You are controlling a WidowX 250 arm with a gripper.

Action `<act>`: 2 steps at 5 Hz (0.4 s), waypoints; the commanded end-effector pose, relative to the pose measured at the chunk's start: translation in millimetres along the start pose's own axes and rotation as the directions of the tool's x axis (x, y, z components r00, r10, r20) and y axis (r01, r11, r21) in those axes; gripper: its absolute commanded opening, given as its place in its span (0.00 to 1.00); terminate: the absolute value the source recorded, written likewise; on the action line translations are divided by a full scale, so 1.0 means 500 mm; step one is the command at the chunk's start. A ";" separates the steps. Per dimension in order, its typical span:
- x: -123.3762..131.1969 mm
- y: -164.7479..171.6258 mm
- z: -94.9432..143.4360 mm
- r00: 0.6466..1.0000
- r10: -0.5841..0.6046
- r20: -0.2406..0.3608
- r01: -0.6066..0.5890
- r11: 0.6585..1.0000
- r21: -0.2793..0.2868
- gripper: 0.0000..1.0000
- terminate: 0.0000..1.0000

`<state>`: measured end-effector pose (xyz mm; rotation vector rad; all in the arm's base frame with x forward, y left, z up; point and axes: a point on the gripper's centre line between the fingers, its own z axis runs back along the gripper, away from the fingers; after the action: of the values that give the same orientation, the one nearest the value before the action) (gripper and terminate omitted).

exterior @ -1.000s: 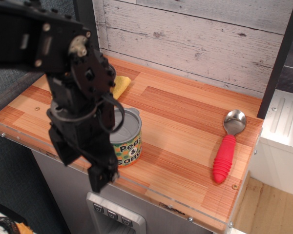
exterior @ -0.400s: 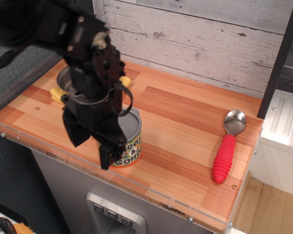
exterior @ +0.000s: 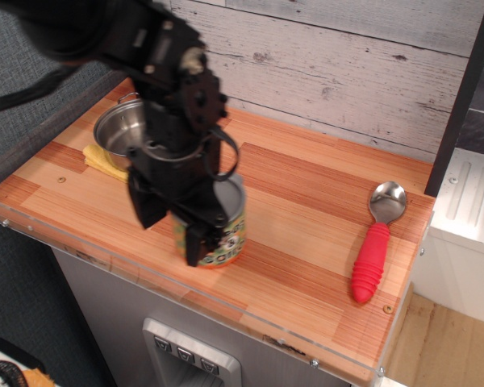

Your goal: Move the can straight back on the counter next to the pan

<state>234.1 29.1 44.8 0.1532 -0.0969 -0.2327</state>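
One can (exterior: 224, 234) stands upright on the tabletop (exterior: 306, 210), near the front edge and left of centre. Its silver lid and a strip of the patterned label show; the rest is hidden behind the arm.

One pincer (exterior: 181, 222), black, is lowered by the can on the near-left side. One finger (exterior: 197, 242) hangs down in front of the can's label; a second finger (exterior: 148, 205) sits to the left of the can. The fingers stand spread, both on the near-left side of the can, but whether they press on it cannot be told from this view.

One pan (exterior: 123, 129), round and shiny steel, sits at the far-left part of the tabletop, behind and left of the can and apart from it. The arm covers the pan's right side.

One yellow cloth (exterior: 105, 160) lies flat just in front of the pan, partly under the arm.

One spoon (exterior: 377, 242), with a red handle and a steel bowl, lies at the right side of the tabletop, well apart from the can, its bowl pointing to the far wall.

One planked grey wall (exterior: 331, 64) backs the tabletop.
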 end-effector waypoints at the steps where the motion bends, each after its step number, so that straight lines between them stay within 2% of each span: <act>1: 0.079 0.022 0.008 0.999 0.033 0.035 -0.033 0.999 -0.019 1.00 0.00; 2: 0.116 0.037 0.002 0.996 0.077 0.046 -0.075 0.996 -0.052 1.00 0.00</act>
<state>290.3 28.4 43.6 0.0821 -0.1202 -0.1660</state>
